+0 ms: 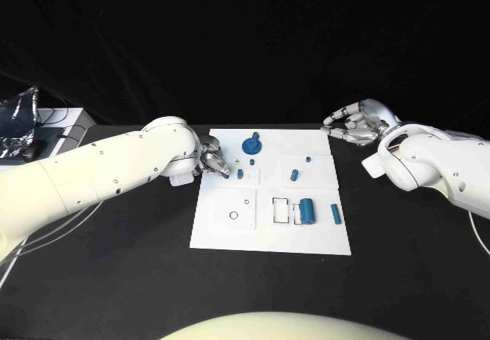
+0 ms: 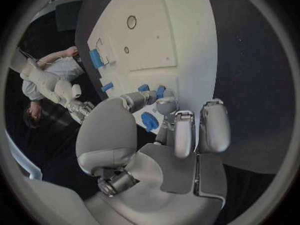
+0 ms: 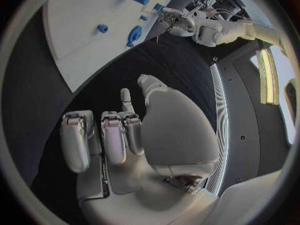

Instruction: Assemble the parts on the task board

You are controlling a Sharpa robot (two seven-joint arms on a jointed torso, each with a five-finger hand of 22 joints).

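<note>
The left hand is seen at the far-left part of the task board, its fingertips drawn together over the board's surface, close around two small blue parts; whether a part is actually pinched cannot be told. A blue gear-shaped part stands just beyond the hand, and a further blue part lies just under the fingers. A blue cylinder and a thin blue pin are set well away, toward the board's other end. The right hand is held off the board's far corner above the black table, fingers curled in on nothing.
</note>
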